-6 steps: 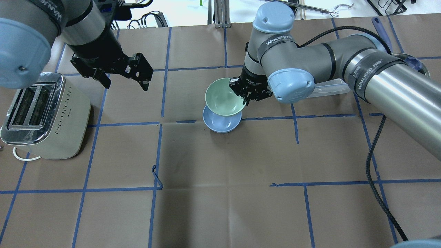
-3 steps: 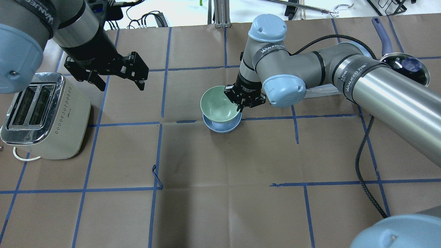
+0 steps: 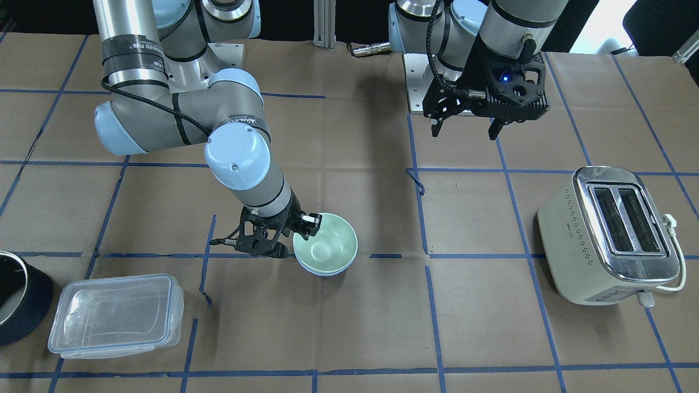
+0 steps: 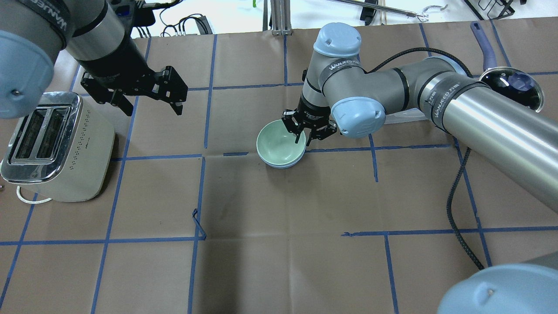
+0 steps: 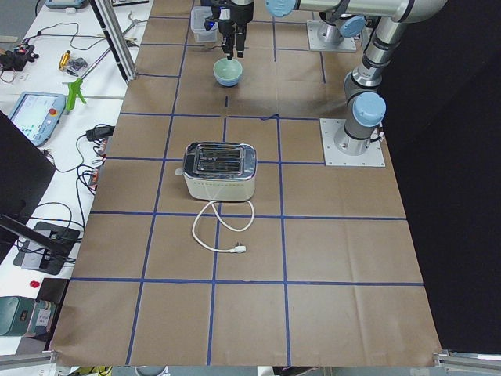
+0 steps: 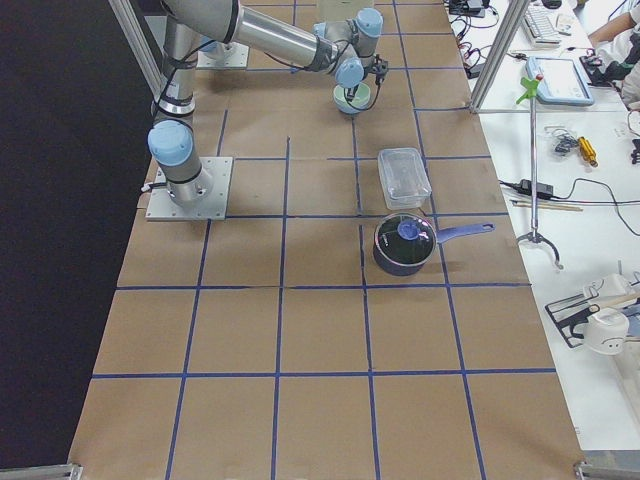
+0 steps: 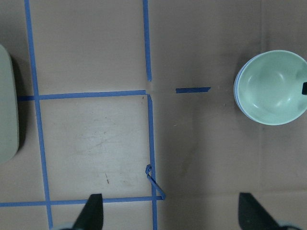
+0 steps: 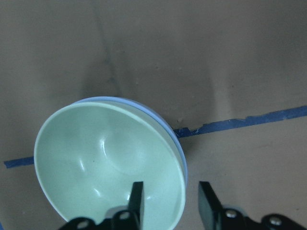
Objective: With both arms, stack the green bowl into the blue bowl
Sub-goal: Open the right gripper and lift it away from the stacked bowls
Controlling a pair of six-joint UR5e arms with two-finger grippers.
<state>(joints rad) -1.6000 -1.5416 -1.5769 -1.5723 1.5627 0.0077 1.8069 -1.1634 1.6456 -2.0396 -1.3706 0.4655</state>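
Note:
The green bowl (image 4: 279, 146) sits nested inside the blue bowl (image 4: 281, 166), of which only a thin rim shows beneath it, near the table's middle. In the right wrist view the green bowl (image 8: 105, 163) fills the lower left, with the blue bowl's rim (image 8: 178, 143) outside it. My right gripper (image 4: 303, 140) is low at the bowls' right rim. It is open, one finger (image 8: 136, 201) inside the green bowl and the other outside, with a gap to the rim. My left gripper (image 4: 153, 107) is open and empty, high above the table near the toaster.
A cream toaster (image 4: 56, 144) with a white cord stands at the left. A clear lidded plastic container (image 3: 114, 314) and a dark pot (image 3: 16, 300) sit on the right arm's side. Blue tape lines grid the brown paper.
My right gripper has lowered the green bowl down into the blue bowl and its fingers have spread apart at the rim. The left arm has barely moved.

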